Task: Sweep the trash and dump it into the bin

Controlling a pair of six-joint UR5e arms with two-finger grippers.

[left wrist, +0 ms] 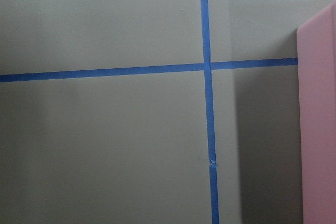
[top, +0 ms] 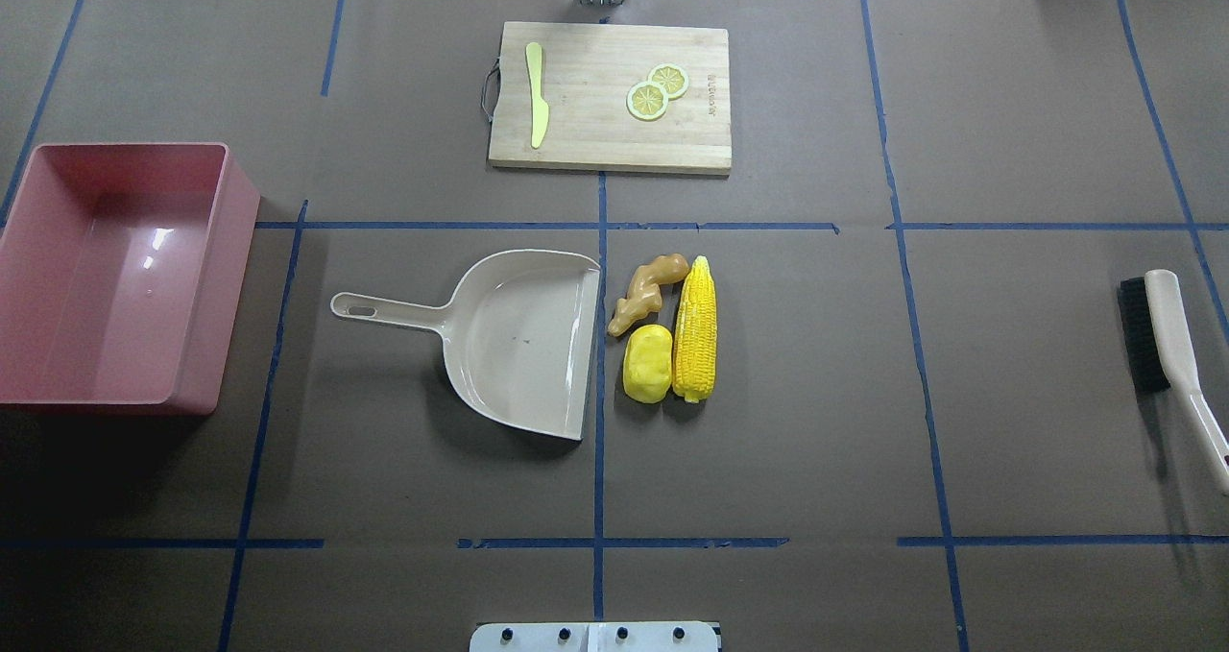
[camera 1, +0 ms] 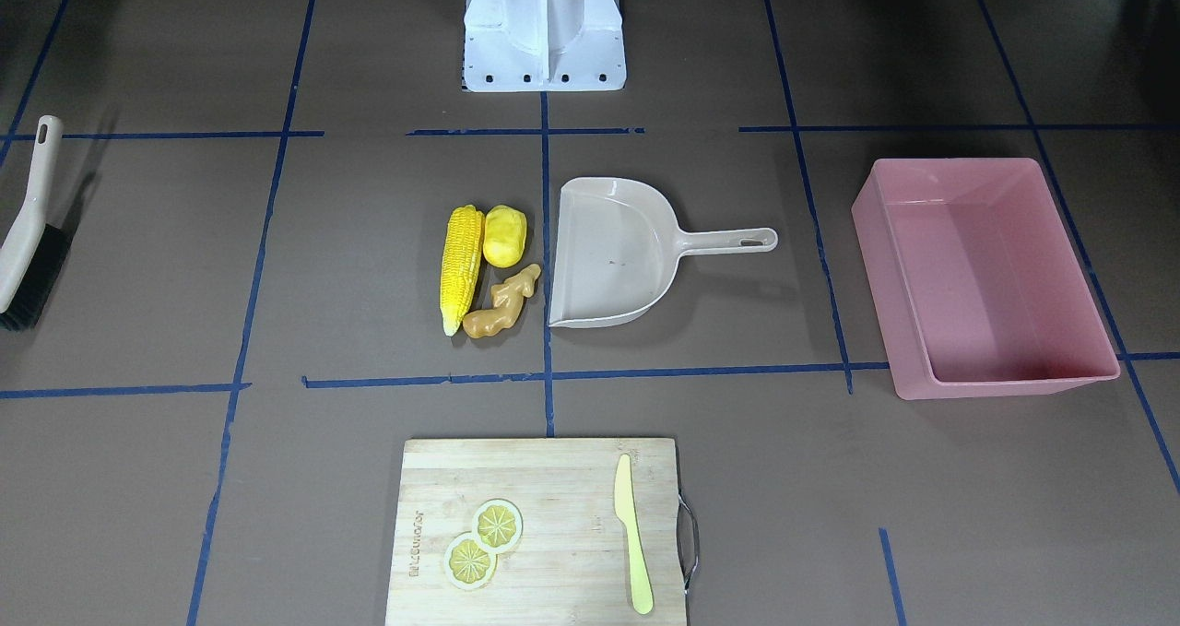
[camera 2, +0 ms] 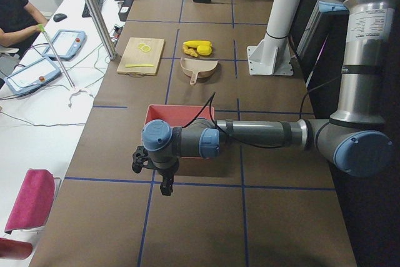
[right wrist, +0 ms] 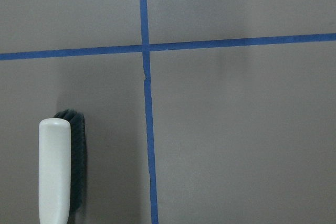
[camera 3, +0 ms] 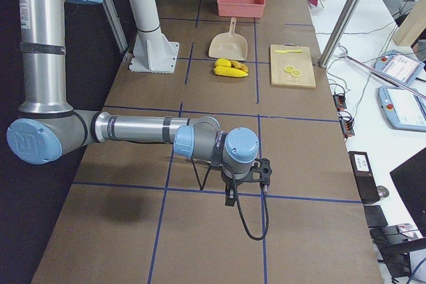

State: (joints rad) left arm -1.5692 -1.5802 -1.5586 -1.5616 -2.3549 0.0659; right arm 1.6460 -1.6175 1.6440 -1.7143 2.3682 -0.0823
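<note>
The trash lies in the middle of the table: a corn cob [camera 1: 461, 266] [top: 694, 330], a yellow potato [camera 1: 504, 236] [top: 647, 364] and a tan ginger root [camera 1: 502, 303] [top: 648, 292], just beside the open mouth of a beige dustpan [camera 1: 618, 253] [top: 518, 340]. The pink bin [camera 1: 1000, 388] [top: 230, 277] stands empty at the table's left end. My left gripper [camera 2: 153, 173] hovers beyond the bin, which sits at the right edge of its wrist view [left wrist: 317, 129]. My right gripper [camera 3: 246, 187] hovers at the other end, just beyond a brush [right wrist: 55, 171]. I cannot tell whether either gripper is open or shut.
The brush [camera 1: 28, 239] [top: 1167, 335] lies at the table's right end. A wooden cutting board [camera 1: 553, 488] [top: 595, 124] at the far side holds two lemon slices [top: 658, 93] and a pale yellow knife [top: 536, 95]. The robot's white base [camera 1: 544, 36] stands at the near side.
</note>
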